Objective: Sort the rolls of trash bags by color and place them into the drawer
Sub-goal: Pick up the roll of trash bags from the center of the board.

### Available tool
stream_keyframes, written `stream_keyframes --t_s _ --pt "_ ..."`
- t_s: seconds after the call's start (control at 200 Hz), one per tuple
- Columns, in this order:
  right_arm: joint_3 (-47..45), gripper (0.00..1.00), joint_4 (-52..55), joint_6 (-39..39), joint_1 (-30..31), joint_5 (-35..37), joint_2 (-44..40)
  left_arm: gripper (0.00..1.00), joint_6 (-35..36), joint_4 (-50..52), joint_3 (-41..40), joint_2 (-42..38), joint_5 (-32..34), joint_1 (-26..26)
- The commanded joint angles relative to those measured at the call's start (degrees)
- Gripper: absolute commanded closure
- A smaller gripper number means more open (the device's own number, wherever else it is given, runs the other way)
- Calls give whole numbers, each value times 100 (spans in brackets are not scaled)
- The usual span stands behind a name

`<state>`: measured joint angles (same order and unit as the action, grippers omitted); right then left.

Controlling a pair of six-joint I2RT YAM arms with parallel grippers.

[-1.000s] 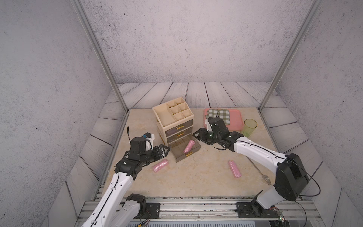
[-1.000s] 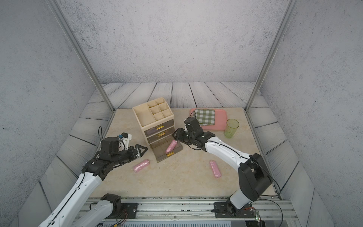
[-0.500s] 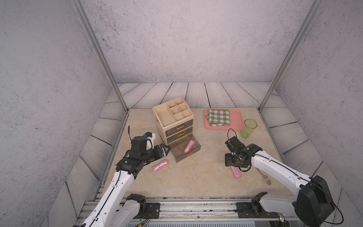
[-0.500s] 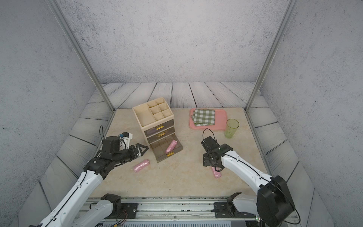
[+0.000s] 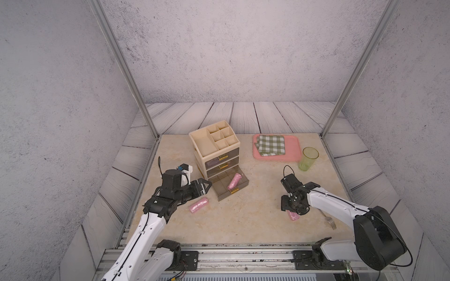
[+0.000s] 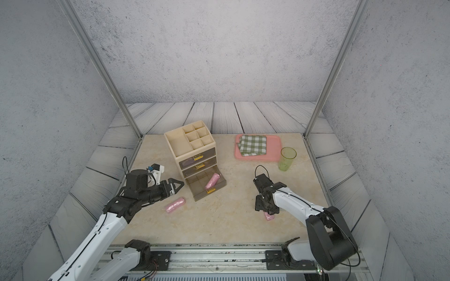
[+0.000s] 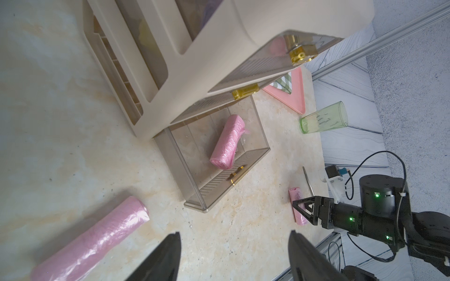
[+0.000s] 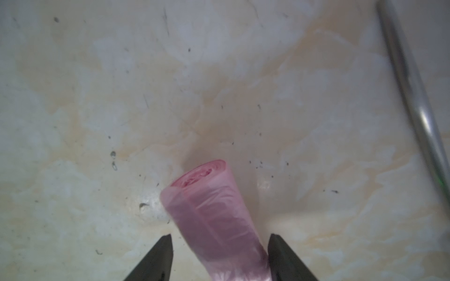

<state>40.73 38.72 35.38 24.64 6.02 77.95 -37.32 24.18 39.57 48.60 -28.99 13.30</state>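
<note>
Roll (image 8: 211,219) between spread right fingers (image 8: 158,258), on table (image 8: 121,97)

Both top views look from high at the front, down and backward, with the drawer unit (image 5: 204,146) (image 6: 177,143) mid-frame. The left wrist view sits low and close beside that unit, sharing its open drawer (image 7: 192,141). The right wrist view, well apart from the unit, faces straight down, very near the table (image 8: 219,85).

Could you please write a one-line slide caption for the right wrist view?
Right gripper, jaws open, straddling a pink trash bag roll lying on the marbled tabletop.

A roll (image 5: 234,181) lies in the drawer (image 5: 225,194), cup (image 5: 308,159) beside tray (image 5: 292,148).
</note>
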Motion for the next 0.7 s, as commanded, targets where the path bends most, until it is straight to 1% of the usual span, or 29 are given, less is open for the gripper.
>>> stream_keyframes --t_s 0.0,0.05,0.175,0.285,0.345,0.44,0.515,0.61,0.696 --pt "-23 37 -234 -151 -134 -251 210 25 67 78 -69 -79 -50 19" --pt "-4 38 -292 -172 -181 -351 291 25 59 82 -65 -74 -51 16" --pt "53 46 -412 -251 -248 -594 563 25 49 100 -38 -76 -38 22" --pt "92 58 -509 -303 -267 -777 662 25 58 154 1 -96 3 23" --pt "127 67 -572 -301 -275 -935 620 25 58 168 -12 -105 30 17" --pt "94 77 -917 -183 -274 -1459 488 25 66 231 5 -48 56 19" --pt "69 82 -1308 44 -280 -2052 467 25 102 322 24 -59 131 23" --pt "-3 87 -2057 493 -261 -2825 530 25 96 392 -18 -145 255 24" --pt "44 90 -2521 868 -266 -3263 619 25 59 402 -63 -198 306 22"
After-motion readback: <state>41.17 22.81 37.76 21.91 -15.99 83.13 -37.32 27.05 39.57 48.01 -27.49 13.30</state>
